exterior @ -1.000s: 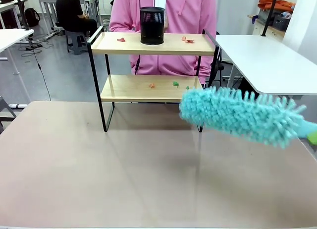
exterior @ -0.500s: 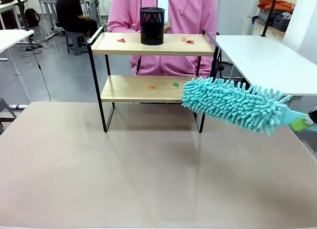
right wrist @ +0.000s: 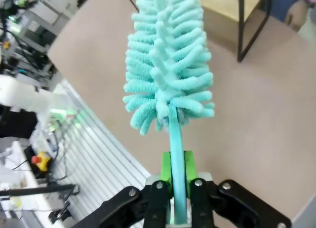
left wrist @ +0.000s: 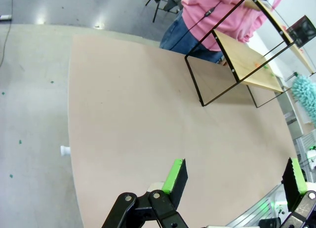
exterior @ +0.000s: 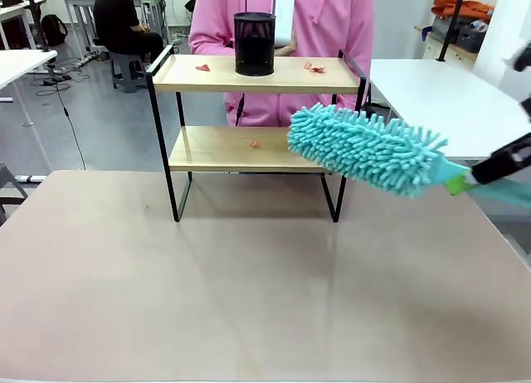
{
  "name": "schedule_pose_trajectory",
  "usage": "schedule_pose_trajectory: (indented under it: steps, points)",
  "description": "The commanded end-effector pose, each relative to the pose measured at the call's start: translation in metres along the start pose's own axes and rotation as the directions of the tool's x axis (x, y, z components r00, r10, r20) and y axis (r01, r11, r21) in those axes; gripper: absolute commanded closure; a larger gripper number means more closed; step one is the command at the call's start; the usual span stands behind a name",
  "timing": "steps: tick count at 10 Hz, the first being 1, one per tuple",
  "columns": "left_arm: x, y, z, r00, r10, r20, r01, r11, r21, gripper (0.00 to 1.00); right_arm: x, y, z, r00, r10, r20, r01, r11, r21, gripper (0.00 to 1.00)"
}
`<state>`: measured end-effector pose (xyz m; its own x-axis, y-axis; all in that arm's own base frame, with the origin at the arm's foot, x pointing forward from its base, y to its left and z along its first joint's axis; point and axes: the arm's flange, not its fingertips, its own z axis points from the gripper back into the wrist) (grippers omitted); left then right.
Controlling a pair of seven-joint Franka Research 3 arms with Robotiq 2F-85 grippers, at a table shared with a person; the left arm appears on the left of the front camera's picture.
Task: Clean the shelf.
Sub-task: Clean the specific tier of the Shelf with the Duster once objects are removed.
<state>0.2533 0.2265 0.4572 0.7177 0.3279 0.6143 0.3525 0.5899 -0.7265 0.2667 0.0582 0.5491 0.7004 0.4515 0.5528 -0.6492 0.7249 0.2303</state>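
The shelf (exterior: pixel 249 75) stands at the far side of the tan table, with two wooden boards in a black frame. Small red scraps (exterior: pixel 314 67) lie on its top board beside a black mesh cup (exterior: pixel 255 43), and one more scrap (exterior: pixel 255 143) lies on the lower board. My right gripper (exterior: pixel 473 177) is shut on the handle of a teal fluffy duster (exterior: pixel 365 148), whose head hangs in front of the lower board's right end. The right wrist view shows the pads (right wrist: pixel 165 176) clamped on the duster (right wrist: pixel 168 55) handle. My left gripper (left wrist: pixel 234 178) is open above the table's near edge.
A person in a pink hoodie (exterior: pixel 323 18) stands right behind the shelf. A white table (exterior: pixel 440 101) sits to the right. The wide tan table (exterior: pixel 249 275) in front of the shelf is bare. The left wrist view shows the shelf (left wrist: pixel 247 65) far off.
The duster has moved left and toward the shelf, about level, to the lower board's right end, now covering the green scrap there. The left gripper stays open.
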Motion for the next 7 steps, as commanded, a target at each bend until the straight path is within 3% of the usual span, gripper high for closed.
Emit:
schedule_pose_trajectory:
  steps: [1, 3, 5, 7]
  points:
    - [0.001, 0.0, 0.0, 1.0, -0.023, 0.019, 0.023, 1.0, -0.016, 0.0, 0.011, 0.002, -0.037, 1.0, -0.005, -0.012, 0.005, 1.0, -0.017, 0.87]
    - [0.001, 0.0, 0.0, 1.0, -0.023, 0.019, 0.023, 1.0, -0.016, 0.0, 0.027, 0.0, -0.055, 0.999, 0.002, 0.033, 0.0, 0.998, -0.064, 0.87]
    - [0.001, 0.0, 0.0, 1.0, -0.023, 0.019, 0.023, 1.0, -0.016, 0.0, 0.042, -0.001, -0.075, 0.998, -0.053, 0.043, 0.061, 0.979, -0.195, 1.0]
    - [0.001, 0.0, 0.0, 1.0, -0.023, 0.019, 0.023, 1.0, -0.016, 0.0, 0.053, 0.003, -0.09, 0.987, -0.1, 0.129, 0.128, 0.963, -0.235, 1.0]
